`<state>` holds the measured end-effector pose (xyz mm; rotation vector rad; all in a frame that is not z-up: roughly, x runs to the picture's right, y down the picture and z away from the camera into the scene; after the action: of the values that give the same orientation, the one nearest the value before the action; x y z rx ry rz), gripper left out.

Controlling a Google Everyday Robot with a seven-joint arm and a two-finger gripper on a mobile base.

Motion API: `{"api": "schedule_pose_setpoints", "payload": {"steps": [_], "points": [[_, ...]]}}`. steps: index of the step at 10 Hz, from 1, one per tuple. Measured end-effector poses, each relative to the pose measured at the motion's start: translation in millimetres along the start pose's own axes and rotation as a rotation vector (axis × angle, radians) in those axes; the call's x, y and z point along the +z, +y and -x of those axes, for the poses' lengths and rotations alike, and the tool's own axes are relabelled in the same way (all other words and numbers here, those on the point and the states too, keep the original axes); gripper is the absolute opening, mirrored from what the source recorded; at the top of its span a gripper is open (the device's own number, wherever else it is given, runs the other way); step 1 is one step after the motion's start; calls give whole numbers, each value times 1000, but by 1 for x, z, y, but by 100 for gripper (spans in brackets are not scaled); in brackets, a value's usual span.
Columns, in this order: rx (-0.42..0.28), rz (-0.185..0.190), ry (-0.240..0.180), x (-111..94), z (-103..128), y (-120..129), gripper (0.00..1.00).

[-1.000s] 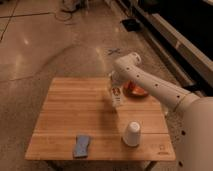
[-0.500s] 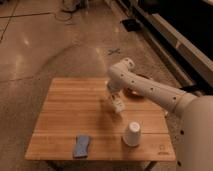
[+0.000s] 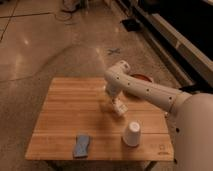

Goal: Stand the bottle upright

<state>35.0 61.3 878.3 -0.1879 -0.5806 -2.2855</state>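
My gripper (image 3: 119,107) is small and pale, with a whitish label. It hangs above the wooden table (image 3: 70,112) right of centre, leaning to one side rather than standing straight. My gripper (image 3: 111,96) hangs from the white arm. Whether it is open or still touches anything cannot be made out. The arm reaches in from the right edge of the view and bends down over the table.
An upside-down white paper cup (image 3: 132,134) stands near the front right of the table. A blue sponge (image 3: 82,145) lies at the front edge, left of the cup. A red-orange dish (image 3: 141,78) sits at the back right, partly behind the arm. Stone floor surrounds the table.
The wrist has shifted slightly left and lower over the table. The gripper now hangs a little lower and nearer the front.
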Motion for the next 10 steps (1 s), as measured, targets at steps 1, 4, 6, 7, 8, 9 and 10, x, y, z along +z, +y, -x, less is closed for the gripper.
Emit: {"api": "schedule_pose_setpoints", "payload": {"steps": [1, 4, 6, 7, 8, 9, 10], "points": [[-15, 9, -8, 4, 3, -5, 80], [-49, 14, -29, 12, 6, -22, 80], [-62, 3, -45, 12, 8, -29, 80], [-67, -3, -57, 11, 9, -32, 80], [-67, -9, -71, 10, 8, -35, 80], [-60, -13, -92, 7, 7, -35, 80], [-49, -11, -115, 5, 6, -35, 80]]}}
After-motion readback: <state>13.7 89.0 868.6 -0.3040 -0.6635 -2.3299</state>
